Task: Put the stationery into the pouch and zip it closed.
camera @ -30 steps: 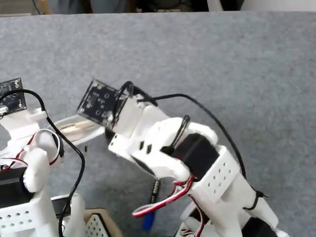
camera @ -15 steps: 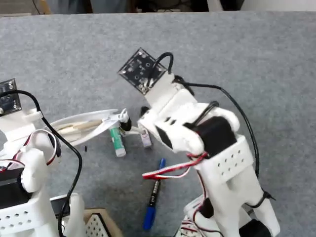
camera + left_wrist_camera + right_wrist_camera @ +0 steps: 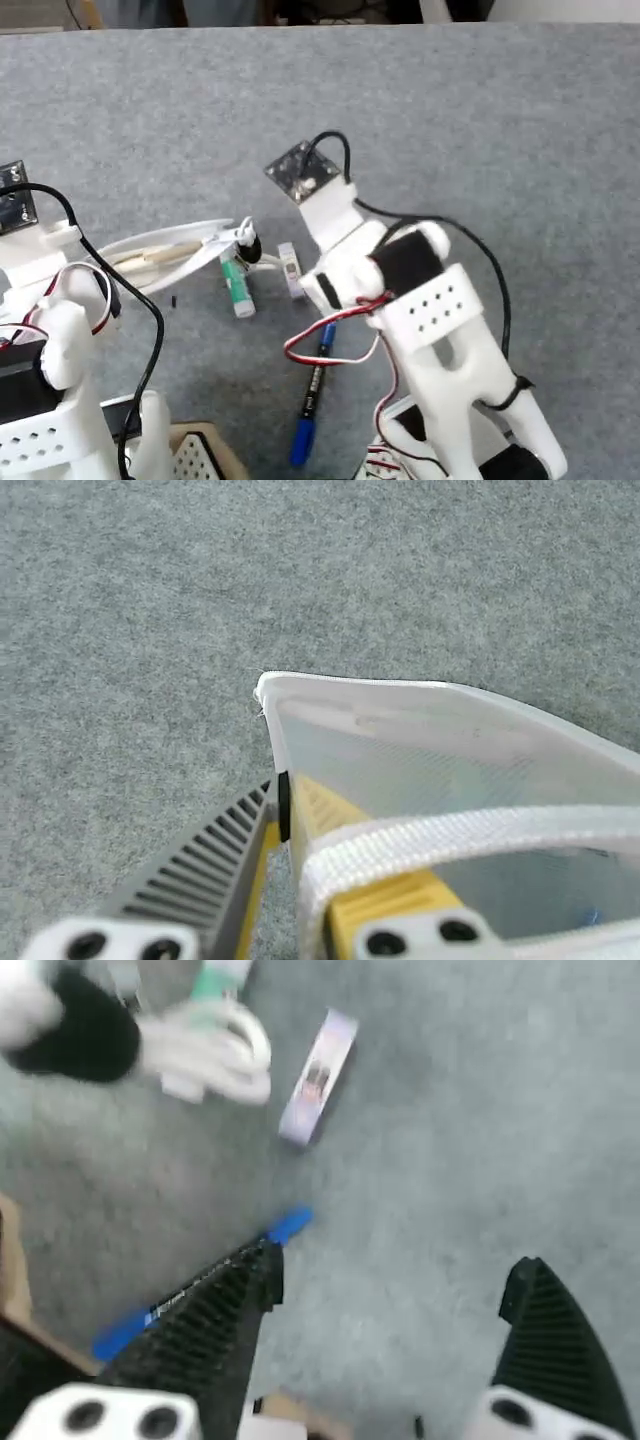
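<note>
The left gripper (image 3: 285, 825) is clenched on the pouch (image 3: 400, 770). One wall of the pouch, close to its corner, sits between the grey ribbed finger (image 3: 195, 875) and the yellow pad, and a white strap runs across the pouch just beside them. In the high view the pouch (image 3: 160, 252) lies on its side on the grey table (image 3: 500, 120), stretching from the left arm toward the middle.

The right gripper (image 3: 390, 1310) is above the table with its fingers spread wide and holding nothing. The blue pen (image 3: 288, 1227) lies on the table, one blue end just beside the tip of one finger, while the rest of it passes behind that finger. The small lilac block (image 3: 318, 1077) is further ahead, apart from both fingers. The green glue stick (image 3: 222, 975) lies beyond it, next to the white cord loop (image 3: 215, 1060) at the end of the pouch.

In the high view the glue stick (image 3: 236, 285) and the small lilac block (image 3: 291, 270) lie side by side near the end of the pouch, and the pen (image 3: 310, 395) lies closer to the arm bases, near a cardboard box (image 3: 200, 450).
</note>
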You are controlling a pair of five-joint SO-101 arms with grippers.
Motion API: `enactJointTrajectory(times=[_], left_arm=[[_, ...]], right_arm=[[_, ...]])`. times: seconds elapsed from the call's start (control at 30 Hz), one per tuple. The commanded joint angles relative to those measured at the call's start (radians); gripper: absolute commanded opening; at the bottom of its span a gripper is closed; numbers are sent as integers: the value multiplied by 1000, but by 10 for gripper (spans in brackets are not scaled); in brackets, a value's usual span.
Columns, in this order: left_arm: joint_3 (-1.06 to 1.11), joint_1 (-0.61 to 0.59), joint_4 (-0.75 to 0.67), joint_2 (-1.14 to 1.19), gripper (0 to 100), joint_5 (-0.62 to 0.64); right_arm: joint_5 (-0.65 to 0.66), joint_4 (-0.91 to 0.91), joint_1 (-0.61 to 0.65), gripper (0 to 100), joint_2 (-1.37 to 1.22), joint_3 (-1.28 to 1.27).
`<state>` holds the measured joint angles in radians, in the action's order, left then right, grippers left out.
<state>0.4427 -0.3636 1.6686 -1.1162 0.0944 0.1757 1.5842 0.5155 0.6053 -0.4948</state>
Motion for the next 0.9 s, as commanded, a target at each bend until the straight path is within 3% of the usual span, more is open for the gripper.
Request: enactJointTrajectory(times=[0.0,0.37,0.53,0.77,0.87], left_arm=[[-42,-12,-40,-14,29,12],[-39,-42,-40,-12,29,12],[-39,-42,-40,-12,29,12],[-39,-42,-40,-12,29,12],[-39,-42,-40,-14,29,12]], right_arm=[[-2,-8,-11,357,12,-116],[-5,-115,-11,358,10,-246],[-12,-262,0,357,10,-364],[-204,-324,155,351,10,-384],[-318,-327,236,270,10,-371]])
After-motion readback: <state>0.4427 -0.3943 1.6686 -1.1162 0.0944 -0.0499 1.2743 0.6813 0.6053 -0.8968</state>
